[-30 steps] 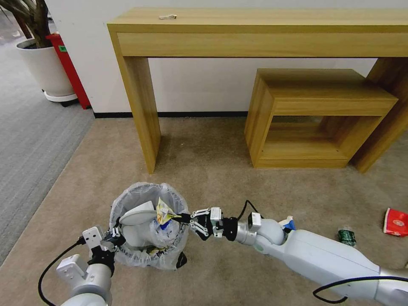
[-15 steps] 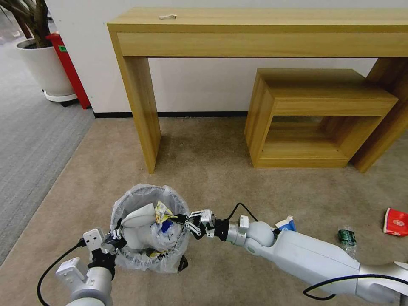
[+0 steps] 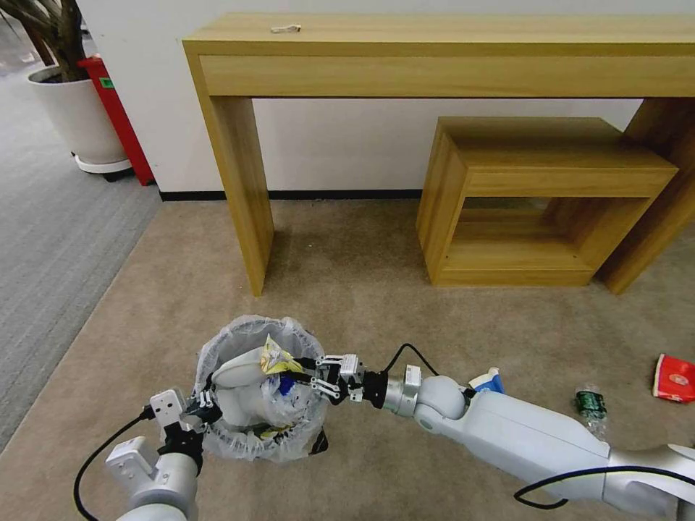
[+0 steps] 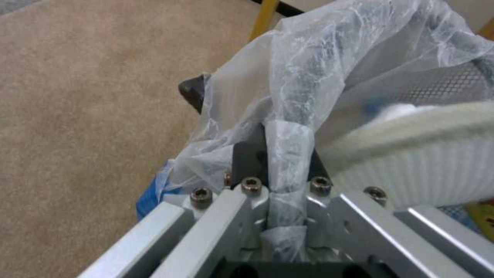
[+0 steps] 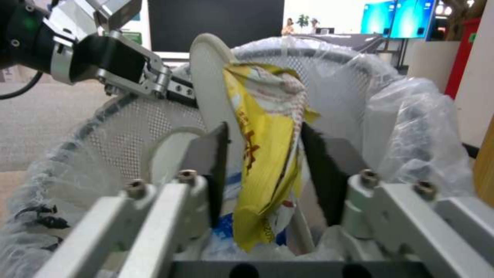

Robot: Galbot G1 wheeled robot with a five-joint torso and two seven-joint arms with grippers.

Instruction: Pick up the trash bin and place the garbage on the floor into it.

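Yellow crinkled foil, a snack packet [image 5: 268, 146], hangs between the spread fingers of the right gripper [image 3: 308, 370], which reaches over the near-right rim of the trash bin [image 3: 257, 441]. In the right wrist view the two dark pads stand a little off the packet on either side, so the grip looks let go, with the packet's lower end down among the litter inside. The right arm stretches long and low from the right, nearly level, wrist pointing toward the bin.

The left gripper [image 3: 203, 405] is clamped on the bin's left rim, its fingers [image 4: 247, 162] pinching the frilled plastic liner [image 4: 329, 69] and the mesh wall. That arm is bent up short from below, close to the body.

A white slipper [image 3: 239, 370] stands on edge inside the bin. On the beige carpet [image 3: 362, 289] to the right lie a blue-white carton [image 3: 489, 379], just beside the right arm, a green-label bottle [image 3: 590, 405] and a red wrapper [image 3: 675, 378].
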